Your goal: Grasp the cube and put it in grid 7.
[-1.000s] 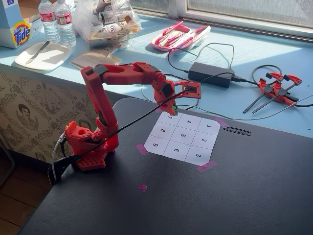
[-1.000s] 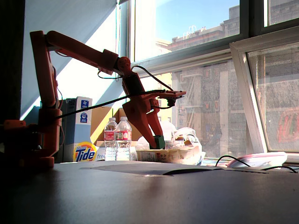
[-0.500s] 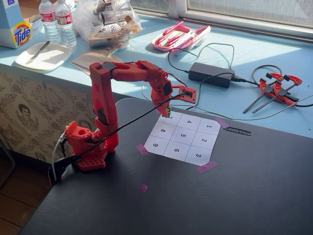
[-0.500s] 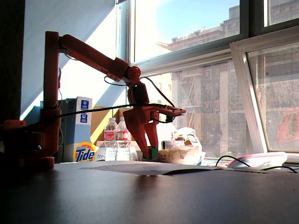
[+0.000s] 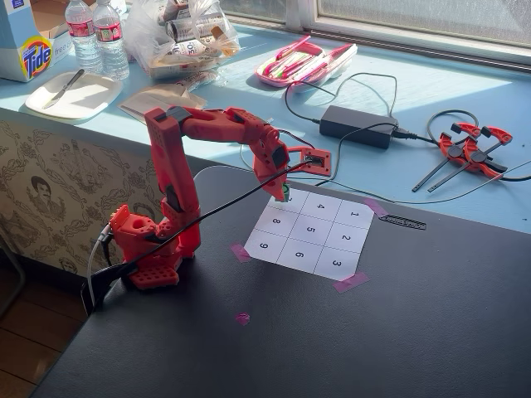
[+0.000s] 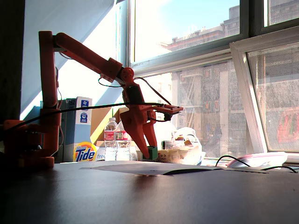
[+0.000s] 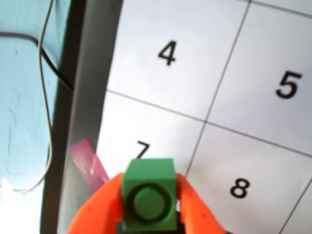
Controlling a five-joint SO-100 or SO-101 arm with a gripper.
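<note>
Lower half of grid 7 (image 7: pixel 141 131) behind the cube (image 7: pixel 148 195).

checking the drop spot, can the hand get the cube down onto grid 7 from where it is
Probably yes. The hand is shut on the cube just above grid 7 in the wrist view, and the cell looks bare. The pink tape sits off the sheet's edge, out of the way.
</note>
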